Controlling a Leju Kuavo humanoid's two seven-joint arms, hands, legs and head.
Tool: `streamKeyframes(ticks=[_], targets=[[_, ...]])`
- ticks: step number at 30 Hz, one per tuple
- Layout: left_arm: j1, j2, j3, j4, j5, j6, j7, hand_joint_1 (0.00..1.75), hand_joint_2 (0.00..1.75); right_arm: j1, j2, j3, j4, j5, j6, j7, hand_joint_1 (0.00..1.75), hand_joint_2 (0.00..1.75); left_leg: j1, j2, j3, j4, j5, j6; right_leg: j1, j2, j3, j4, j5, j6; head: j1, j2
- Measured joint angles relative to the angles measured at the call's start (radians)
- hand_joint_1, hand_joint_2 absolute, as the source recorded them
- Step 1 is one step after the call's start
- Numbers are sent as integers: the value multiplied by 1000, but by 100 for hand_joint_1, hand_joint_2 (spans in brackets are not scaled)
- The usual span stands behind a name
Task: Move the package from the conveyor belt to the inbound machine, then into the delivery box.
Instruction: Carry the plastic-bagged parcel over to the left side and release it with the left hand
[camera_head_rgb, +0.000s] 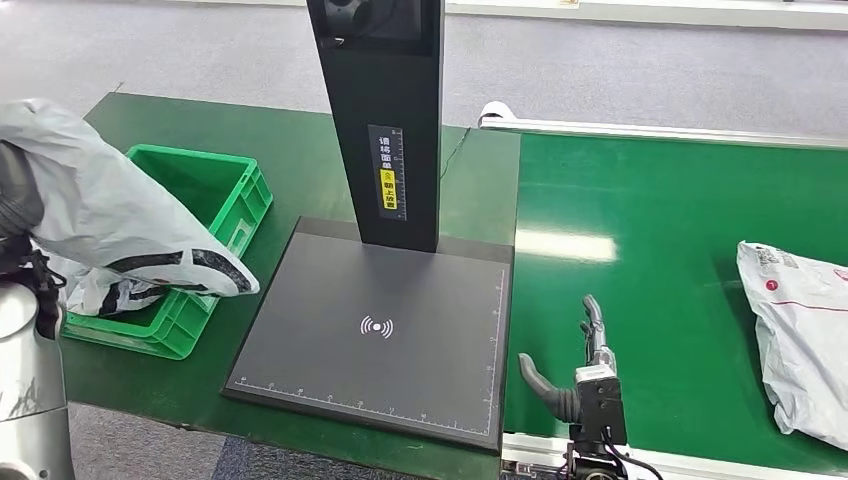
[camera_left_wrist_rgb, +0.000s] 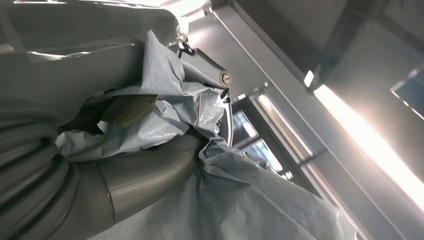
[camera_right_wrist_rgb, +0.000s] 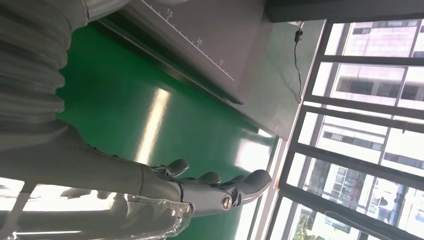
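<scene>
A grey plastic package (camera_head_rgb: 110, 215) hangs over the near side of the green delivery box (camera_head_rgb: 215, 215) at the far left, held up by my left hand (camera_head_rgb: 15, 200), which is mostly hidden behind the bag. In the left wrist view the crumpled package (camera_left_wrist_rgb: 230, 200) is gripped between the thumb (camera_left_wrist_rgb: 150, 175) and the fingers (camera_left_wrist_rgb: 205, 70). The black inbound machine plate (camera_head_rgb: 380, 330) with its upright post (camera_head_rgb: 385, 120) lies bare in the middle. My right hand (camera_head_rgb: 575, 370) hovers open over the green conveyor belt (camera_head_rgb: 680, 250) near the plate's right edge; the right wrist view shows its fingers (camera_right_wrist_rgb: 220, 187) spread, holding nothing.
A second white and grey package (camera_head_rgb: 800, 340) lies on the belt at the far right. The belt's metal rail (camera_head_rgb: 660, 130) runs along the back. Grey floor lies beyond the green table.
</scene>
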Motion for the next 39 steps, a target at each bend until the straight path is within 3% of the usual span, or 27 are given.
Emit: streamKeyframes(ticks=[4, 13, 27, 32, 39], targets=[[-58, 15, -1, 42, -21, -2, -7, 175, 175, -6, 0, 7, 5, -1, 0, 1, 0, 175, 0, 0, -1, 0, 0, 0, 0, 0, -1, 0, 0, 0, 0, 0], [-165, 21, -95, 12, -104, 61, 48, 175, 175, -14, 1, 27, 20, -1, 2, 1, 0, 175, 0, 0, -2, 0, 0, 0, 0, 0, -1, 0, 1, 0, 0, 0], [-174, 26, -118, 9, -101, 66, 48, 175, 175, -15, 1, 31, 26, -1, 2, 1, 0, 175, 0, 0, -2, 0, 0, 0, 0, 0, -1, 0, 1, 0, 0, 0], [-176, 31, -109, 19, -109, 117, 41, 175, 175, -15, 1, 32, 26, -1, 3, 2, 0, 175, 0, 0, -2, 0, 0, 0, 0, 0, -1, 0, 1, 0, 0, 0], [-197, 78, -26, 225, -101, 148, -22, 175, 175, -21, 3, 32, 27, 1, 12, 12, 0, 175, 0, 1, -2, 0, 0, 0, 0, 1, -1, 0, 0, 0, 0, 0]])
